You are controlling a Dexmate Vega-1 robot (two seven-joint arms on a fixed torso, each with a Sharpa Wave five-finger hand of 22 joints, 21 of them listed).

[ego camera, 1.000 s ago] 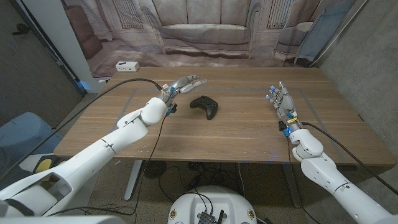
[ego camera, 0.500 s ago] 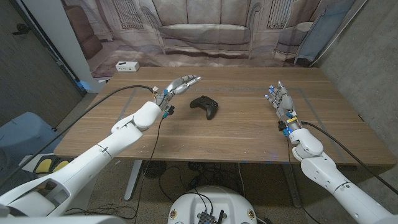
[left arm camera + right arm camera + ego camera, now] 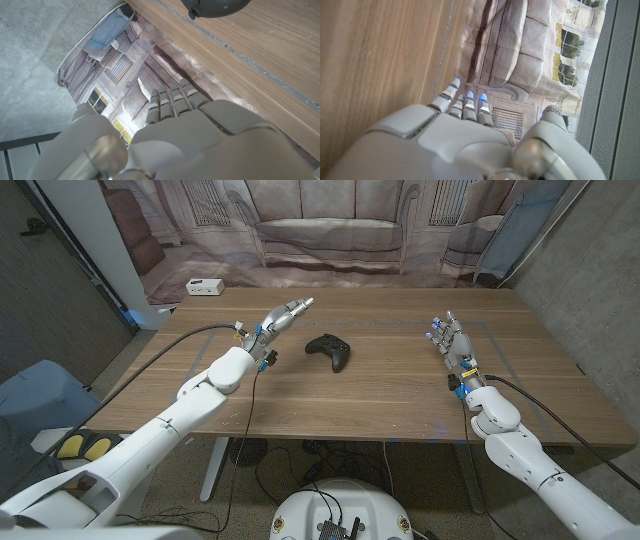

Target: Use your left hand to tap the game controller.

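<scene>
While my left hand (image 3: 281,315) hovers beside the game controller (image 3: 329,350), fingers straight, holding nothing, I judge the next move is drawing back to the left and up.

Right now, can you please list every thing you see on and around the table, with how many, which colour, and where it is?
black plastic game controller: one, black, on the wooden table a little left of its middle, apart from both hands.
white box-shaped device: one, white, near the table's far left corner.
brown wooden table: one, brown, carrying the controller.
printed backdrop showing a sofa: one, grey-beige, behind the table's far edge.
black cable: one, black, running along the left arm to its wrist.
left hand: one, silver-grey, raised, fingers stretched toward the far side, left of the controller, holding nothing.
right hand: one, white-grey with blue-lit fingertips, at the table's right part, fingers apart, holding nothing.
</scene>
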